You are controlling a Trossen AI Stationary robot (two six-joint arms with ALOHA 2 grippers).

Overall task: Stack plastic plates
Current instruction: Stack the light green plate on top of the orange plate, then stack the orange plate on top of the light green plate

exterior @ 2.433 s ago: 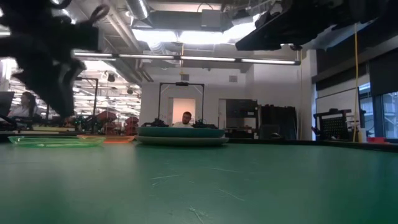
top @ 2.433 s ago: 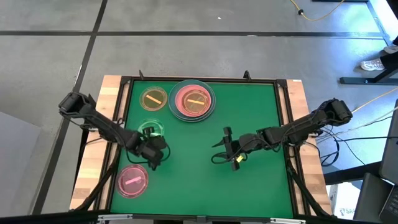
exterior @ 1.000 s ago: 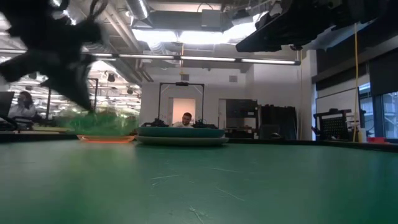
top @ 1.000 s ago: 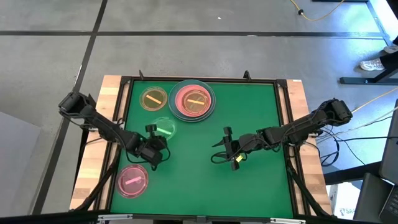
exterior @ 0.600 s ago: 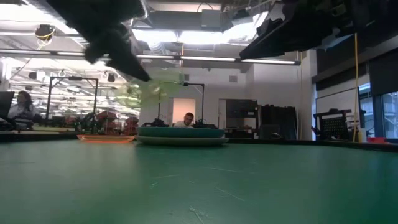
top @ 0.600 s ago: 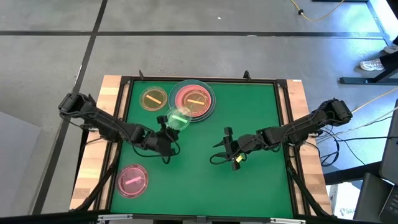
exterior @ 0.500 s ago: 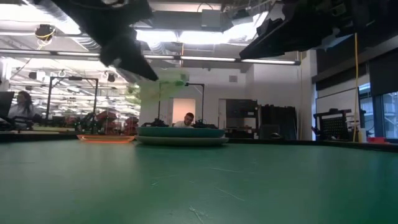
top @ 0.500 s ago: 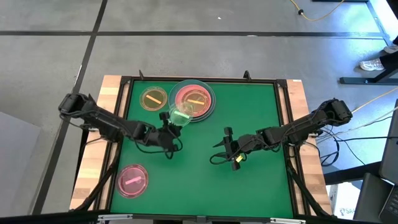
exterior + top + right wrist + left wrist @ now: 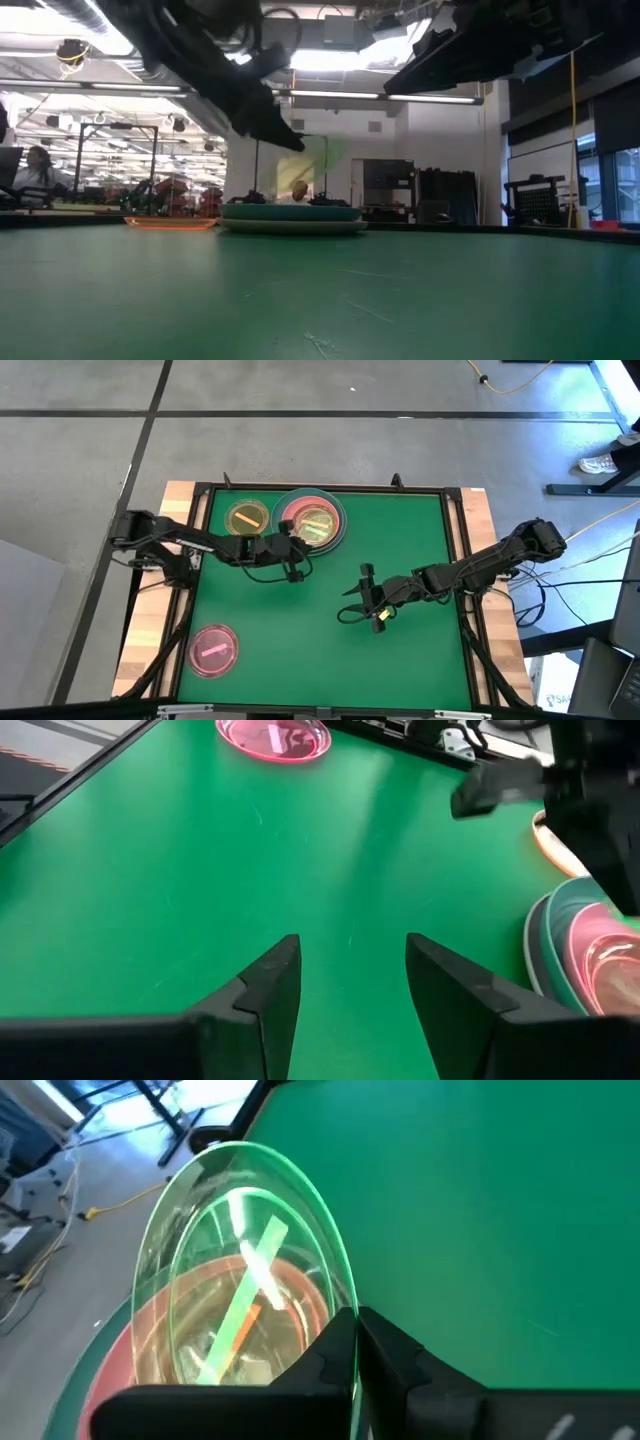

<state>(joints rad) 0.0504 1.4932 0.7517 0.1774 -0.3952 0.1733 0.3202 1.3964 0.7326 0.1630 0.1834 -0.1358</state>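
Note:
My left gripper [image 9: 297, 544] is shut on a small translucent green plate [image 9: 316, 528] with a green bar mark. It holds the plate tilted just above the stack of large plates [image 9: 338, 523] near the table's far edge. The stack has a small orange plate on top, inside a pink one in a teal one [image 9: 290, 212] on a grey-white one. A small yellow plate [image 9: 247, 518] lies flat left of the stack. A small pink plate [image 9: 213, 650] lies flat near the near-left corner. My right gripper [image 9: 362, 600] hangs open over the middle of the table. My left gripper pinches the green plate's rim [image 9: 340, 1305] between its two fingers [image 9: 400, 1355], at the edge nearest the arm. The fingers come in from the table's left, slanting down. The plate is lifted clear and tilted steeply, its far edge over the pink plate of the stack.
Green mat [image 9: 420, 540] lies bare between the stack and the right arm. A raised black frame [image 9: 320, 488] borders the table. My right gripper's open fingers [image 9: 270, 985] point across the mat toward the small pink plate [image 9: 272, 735]. People and equipment show in the room behind.
My left gripper has carried the green plate up off the mat, toward the far edge and to the right. It has gone from left of centre to over the stack of large plates. The plate has tipped from nearly level to steeply tilted. The right arm kept still.

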